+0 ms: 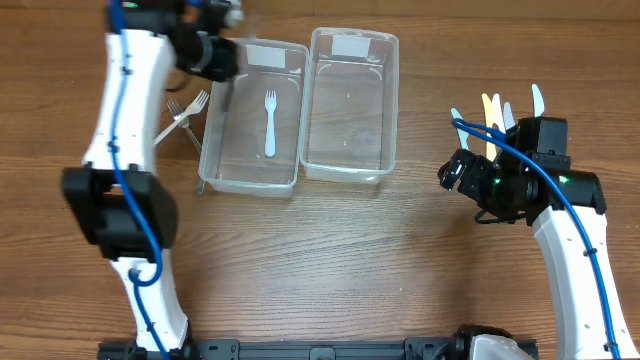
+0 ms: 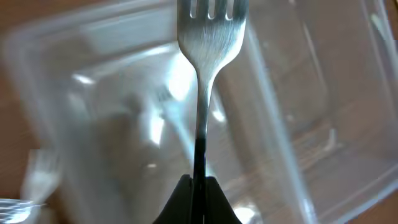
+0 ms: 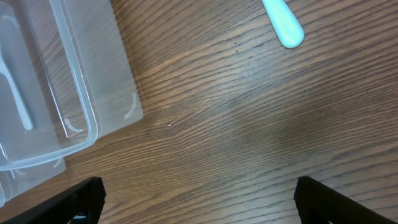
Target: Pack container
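The container (image 1: 240,150) being filled is the left of two clear tubs at the upper centre of the overhead view, with a white fork (image 1: 269,122) lying in it. The other tub (image 1: 350,110) sits right against its right side. The left fingers (image 2: 180,205) are clamped on the handle of a metal fork (image 2: 208,37), tines pointing away, over the container's upper left corner. The step in hand looks like the drop. Doing it well means bringing the fork in over the bare floor beside the white fork, lowering it so the tines clear the wall, and tipping it nearer to flat before letting go, so it neither bounces out nor catches the rim. More forks (image 1: 185,112) lie on the table just left of the container. The right fingers (image 3: 81,199) stand wide apart and hold nothing, at the right of the frame near a fan of coloured cutlery (image 1: 495,110).
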### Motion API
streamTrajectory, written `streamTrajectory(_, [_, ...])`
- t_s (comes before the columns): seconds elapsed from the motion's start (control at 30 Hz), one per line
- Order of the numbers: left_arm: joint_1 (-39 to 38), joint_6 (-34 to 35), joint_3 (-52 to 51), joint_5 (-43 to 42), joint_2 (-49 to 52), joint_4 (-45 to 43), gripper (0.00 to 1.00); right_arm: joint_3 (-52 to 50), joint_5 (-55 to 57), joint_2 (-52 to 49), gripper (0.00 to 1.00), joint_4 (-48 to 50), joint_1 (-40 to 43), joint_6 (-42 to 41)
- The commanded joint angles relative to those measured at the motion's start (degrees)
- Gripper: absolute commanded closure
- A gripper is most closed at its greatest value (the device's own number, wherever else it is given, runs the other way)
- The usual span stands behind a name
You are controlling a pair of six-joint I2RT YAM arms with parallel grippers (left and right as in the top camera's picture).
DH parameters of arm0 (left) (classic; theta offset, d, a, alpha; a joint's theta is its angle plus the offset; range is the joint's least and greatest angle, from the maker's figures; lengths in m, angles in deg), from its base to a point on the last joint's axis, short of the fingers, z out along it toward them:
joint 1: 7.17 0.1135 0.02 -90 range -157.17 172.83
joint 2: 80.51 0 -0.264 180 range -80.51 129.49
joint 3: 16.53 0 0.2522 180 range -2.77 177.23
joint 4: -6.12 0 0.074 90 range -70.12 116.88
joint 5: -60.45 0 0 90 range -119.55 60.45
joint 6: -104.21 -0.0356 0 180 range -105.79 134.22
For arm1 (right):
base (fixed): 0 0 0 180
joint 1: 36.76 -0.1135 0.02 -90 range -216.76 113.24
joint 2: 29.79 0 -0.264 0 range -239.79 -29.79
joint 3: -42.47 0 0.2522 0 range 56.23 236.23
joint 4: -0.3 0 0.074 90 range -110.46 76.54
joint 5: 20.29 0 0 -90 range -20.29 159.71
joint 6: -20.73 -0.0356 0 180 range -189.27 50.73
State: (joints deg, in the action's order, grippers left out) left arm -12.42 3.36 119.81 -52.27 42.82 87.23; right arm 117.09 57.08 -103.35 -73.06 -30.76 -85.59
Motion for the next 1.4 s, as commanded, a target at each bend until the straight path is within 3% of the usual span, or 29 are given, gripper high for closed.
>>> streamTrajectory(0.0, [-5.38, 14.84, -6.19, 6.75, -0.35, -4.74, 0.96, 1.60, 0.55, 0.46, 0.00, 0.26, 0.22, -0.28])
streamTrajectory(0.07, [-6.91, 18.25, -8.35, 9.11, -0.22, -6.84, 0.96, 1.60, 0.55, 0.46, 0.00, 0.22, 0.22, -0.28])
streamTrajectory(0.17, [-7.98, 20.55, -9.73, 10.97, -0.22, -8.04, 0.88, 1.60, 0.55, 0.46, 0.00, 0.00, 0.22, -0.26])
streamTrajectory(0.3, [-7.87, 20.50, -8.92, 10.88, -0.24, -8.04, 0.69, 1.60, 0.55, 0.46, 0.00, -0.11, 0.22, -0.26])
streamTrajectory(0.43, [-6.36, 20.41, -4.83, 10.91, -0.24, -5.90, 0.42, 1.60, 0.57, 0.46, 0.00, -0.15, 0.22, -0.26])
streamTrajectory(0.6, [-2.67, 14.60, 3.52, 11.34, -0.24, 0.68, 0.14, 1.60, 0.57, 0.46, 0.00, -0.15, 0.22, -0.26])
streamTrajectory(0.73, [1.60, 8.13, 6.75, 18.01, -0.26, 4.85, 0.00, 1.60, 0.57, 0.46, 0.00, -0.15, 0.22, -0.26])
streamTrajectory(0.9, [8.35, -4.22, 4.83, 20.15, 0.52, 4.96, 0.00, 1.60, 0.59, 0.46, 0.00, -0.07, 0.22, -0.26])
streamTrajectory(1.03, [12.92, -16.98, 1.20, 16.48, 2.89, 4.94, 0.01, 1.60, 0.57, 0.46, 0.00, 0.61, 0.22, -0.24])
streamTrajectory(1.2, [14.49, -34.38, -4.02, 16.74, 5.84, 4.68, 0.21, 1.60, 0.57, 0.46, 0.00, 1.36, 0.22, -0.24])
streamTrajectory(1.37, [14.60, -35.87, -5.55, 18.86, 10.47, 3.87, 0.27, 1.60, 0.57, 0.46, 0.00, 1.36, 0.22, -0.26])
